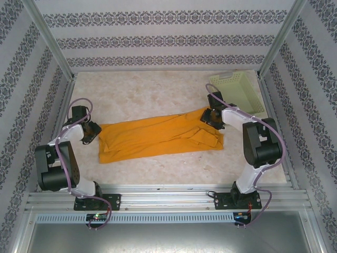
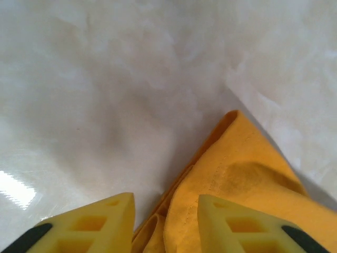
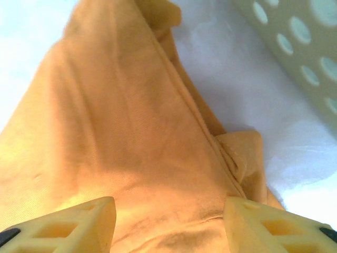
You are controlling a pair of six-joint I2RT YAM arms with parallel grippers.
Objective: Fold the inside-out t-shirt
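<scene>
From above, the fingers of both grippers are too small and too tucked under the wrist bodies to read, and the bunched right end of the inside-out t-shirt point(image 1: 158, 138) is too rumpled to tell sleeve from hem. Both wrist views cut the cloth off at the frame edges. The shirt lies in a long, slightly slanted band across the middle of the table point(image 1: 158, 95), plain orange-yellow, smooth on the left and creased on the right. The left gripper point(image 1: 92, 130) sits at the band's left edge; in its own view the yellow fingers point(image 2: 89, 226) stand apart, a folded cloth edge lies loose in the gap, and nothing is pinched. The right gripper point(image 1: 209, 117) sits at the upper right end, near a pale perforated basket point(image 1: 239, 89). Its fingers point(image 3: 68, 226) are spread wide over the fabric, and whether they touch it I cannot tell.
</scene>
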